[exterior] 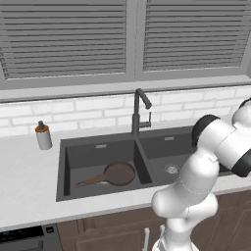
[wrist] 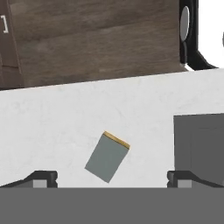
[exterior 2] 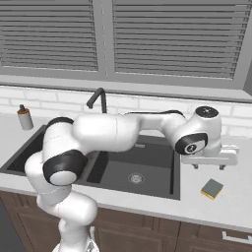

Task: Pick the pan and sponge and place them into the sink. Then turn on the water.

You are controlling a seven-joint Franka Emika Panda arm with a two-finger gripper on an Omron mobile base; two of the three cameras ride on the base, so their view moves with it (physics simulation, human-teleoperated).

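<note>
The dark brown pan (exterior: 118, 173) lies in the left basin of the dark grey sink (exterior: 100, 145), its handle pointing left. On the white counter to the right of the sink rests the small sponge (exterior 2: 212, 189), grey-green on top with a yellow-orange side. My gripper (exterior 2: 208, 167) hangs open a little above and behind it, holding nothing. In the hand view the sponge (wrist: 107, 156) sits tilted between my spread fingertips (wrist: 43, 178), and a corner of the sink (wrist: 199, 144) shows at the right. No water runs from the faucet (exterior: 139, 110).
A soap dispenser (exterior: 43, 136) stands on the counter left of the sink. Tiled wall and a blinded window lie behind. Wooden cabinet fronts (wrist: 96, 39) run below the counter edge. My arm stretches across the right basin (exterior 2: 135, 170).
</note>
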